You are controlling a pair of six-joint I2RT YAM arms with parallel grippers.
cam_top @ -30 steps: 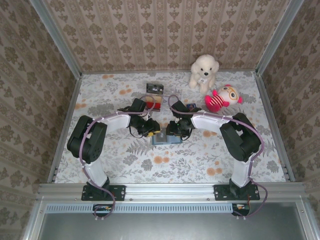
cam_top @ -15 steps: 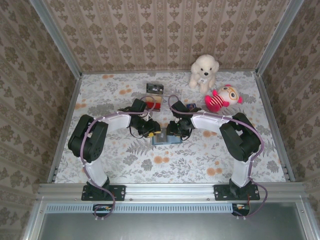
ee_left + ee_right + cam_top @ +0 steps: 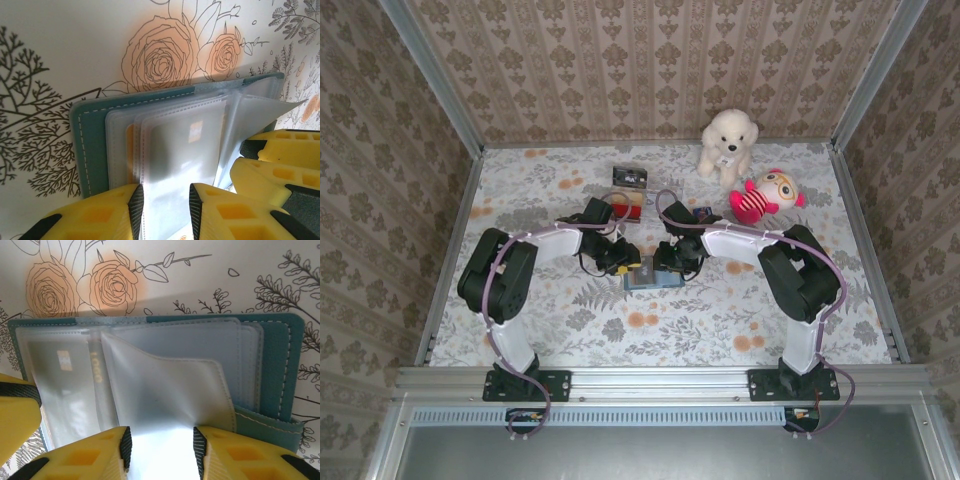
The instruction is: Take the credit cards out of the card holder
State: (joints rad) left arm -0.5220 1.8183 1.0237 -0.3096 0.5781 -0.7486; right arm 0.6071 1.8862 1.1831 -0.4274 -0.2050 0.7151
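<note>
The teal card holder [image 3: 653, 279] lies open on the table between both grippers, its clear sleeves [image 3: 180, 145] fanned out. A pale credit card [image 3: 192, 132] with a gold chip sits inside one sleeve and also shows as the same card [image 3: 64, 362] in the right wrist view. My left gripper [image 3: 166, 197] is open, its fingers set either side of a flat sleeve. My right gripper [image 3: 162, 440] is open too, over a curled, lifted sleeve [image 3: 165, 390]. From above, the left gripper [image 3: 628, 263] and right gripper [image 3: 667, 265] meet at the holder. A red card [image 3: 630, 206] and a dark card [image 3: 630, 178] lie behind.
A white plush dog [image 3: 728, 143] and a red plush doll [image 3: 765, 196] sit at the back right. A small dark item [image 3: 703, 213] lies behind the right gripper. Walls close in the flowered table [image 3: 570, 320] on three sides.
</note>
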